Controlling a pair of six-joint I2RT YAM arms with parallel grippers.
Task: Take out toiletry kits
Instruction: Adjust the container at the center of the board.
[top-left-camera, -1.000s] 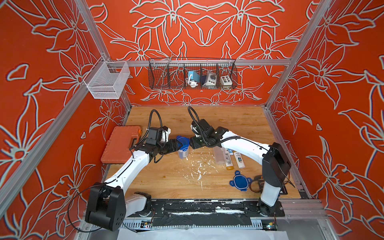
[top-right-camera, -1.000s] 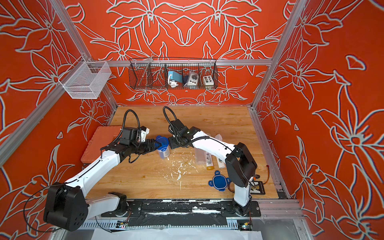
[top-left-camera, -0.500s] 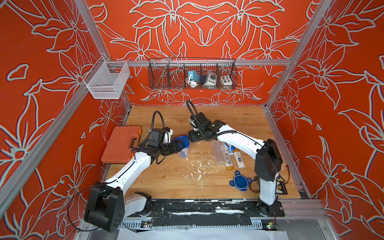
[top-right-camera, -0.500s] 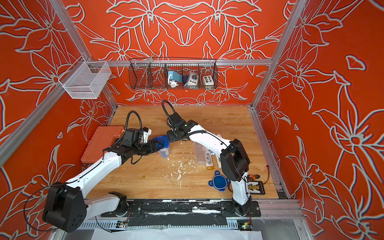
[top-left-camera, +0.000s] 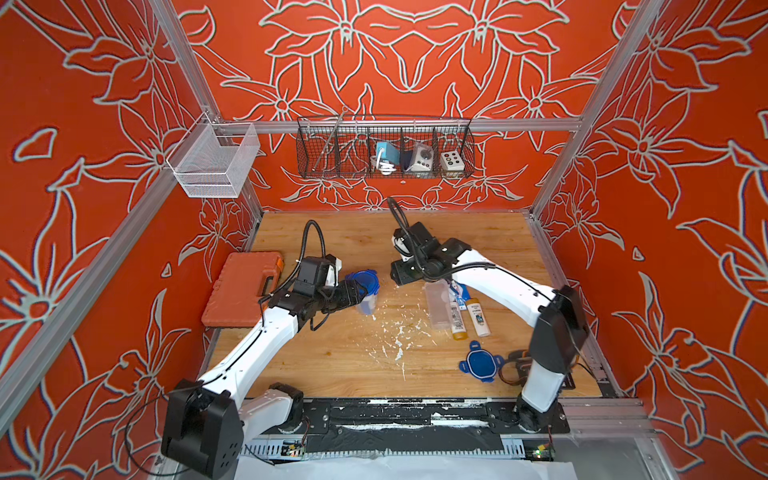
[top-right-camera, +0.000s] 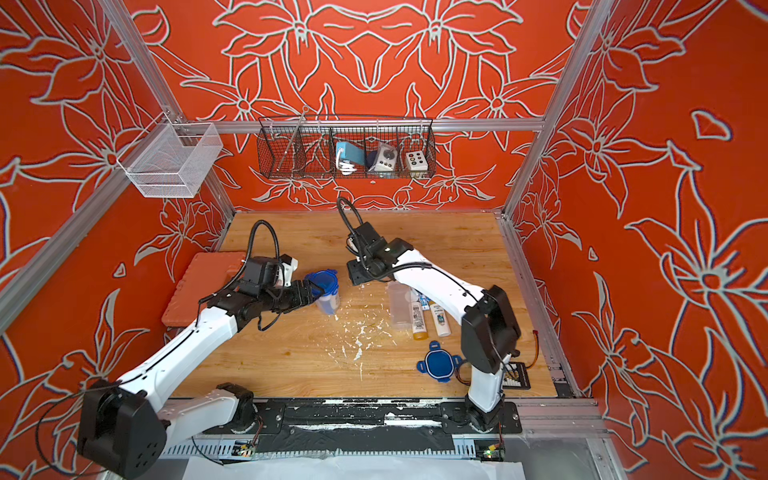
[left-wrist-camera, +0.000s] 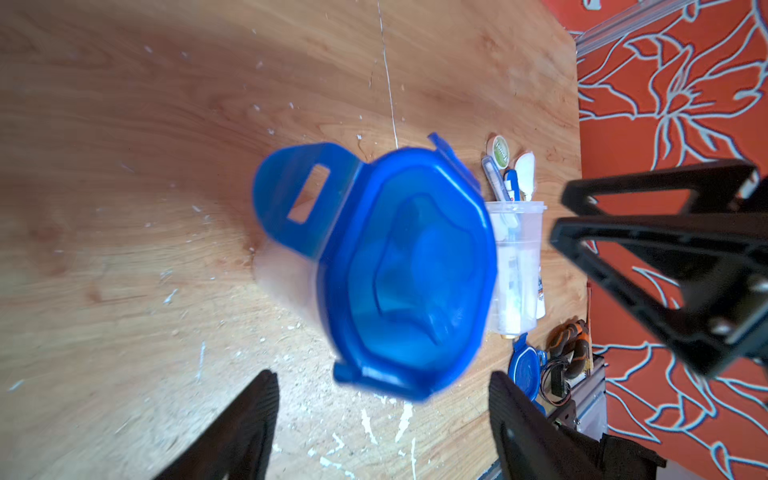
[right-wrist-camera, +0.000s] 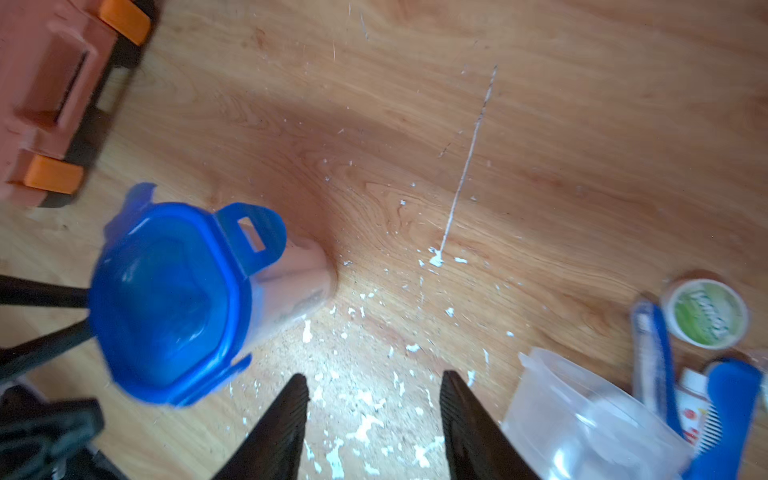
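See left gripper (left-wrist-camera: 382, 377) spread wide either side of blue-lidded tub (top-left-camera: 366, 291), mid-frame; right gripper (right-wrist-camera: 374, 375) spread too, gripping nothing; toiletry kit (top-left-camera: 456, 318) lying right of centre beside tipped lidless tub (top-left-camera: 437, 305).

Blue lid (top-left-camera: 362, 279), orange tool case (top-left-camera: 241, 295), white-labelled amber bottle (top-left-camera: 456, 321), red-orange walls (top-left-camera: 83, 124) with pale flower outlines

one toiletry kit (top-right-camera: 417, 318) lies scattered flat: mini bottles (top-left-camera: 477, 318), blue toothbrush (right-wrist-camera: 650, 353), round piece (right-wrist-camera: 704, 313).

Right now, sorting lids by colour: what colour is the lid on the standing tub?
Blue; the lid shows best in the left wrist view.
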